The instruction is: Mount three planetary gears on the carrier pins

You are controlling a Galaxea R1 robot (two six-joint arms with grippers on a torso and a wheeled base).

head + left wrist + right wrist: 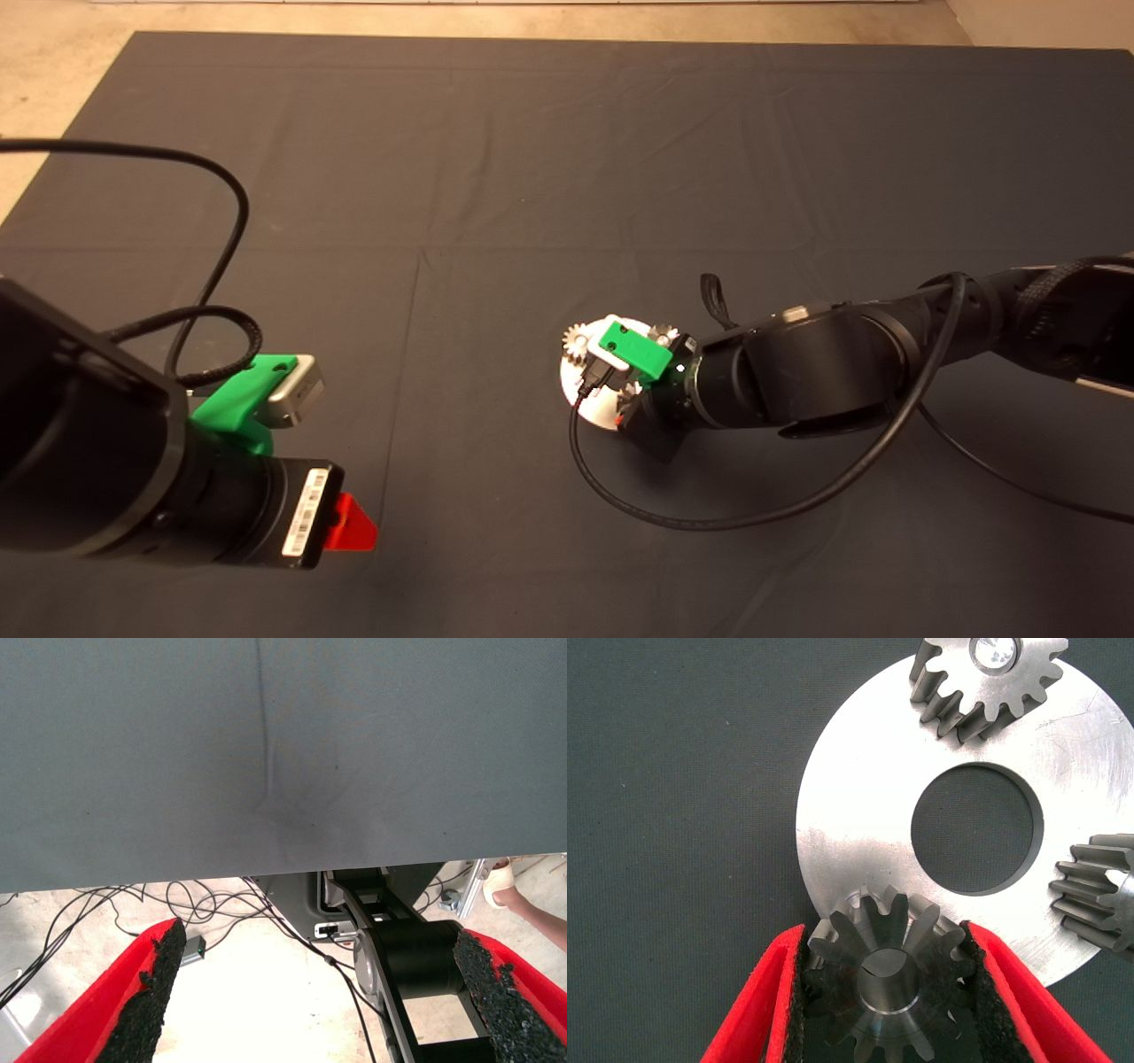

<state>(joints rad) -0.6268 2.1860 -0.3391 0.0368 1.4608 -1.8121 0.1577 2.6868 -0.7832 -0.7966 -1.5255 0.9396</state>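
The round silver disc (859, 815) with a central hole lies on the dark mat, and its carrier pins (994, 651) show as bright ends in the gear centres. One planetary gear (988, 678) sits on a pin at the far rim. A second gear (1099, 895) stands at the disc's edge, cut off by the picture's border. My right gripper (886, 935) is shut on a third gear (886, 979), which is not yet seated on a pin. From the head view, the right gripper (620, 403) hovers low over the disc (576, 383). My left gripper (321, 935) is open and holds nothing, parked at the lower left (350, 525).
A black cable (709, 518) loops across the mat in front of the right arm. The left wrist view shows the mat's edge, floor cables (115, 912), a black frame and a person's foot (505, 890).
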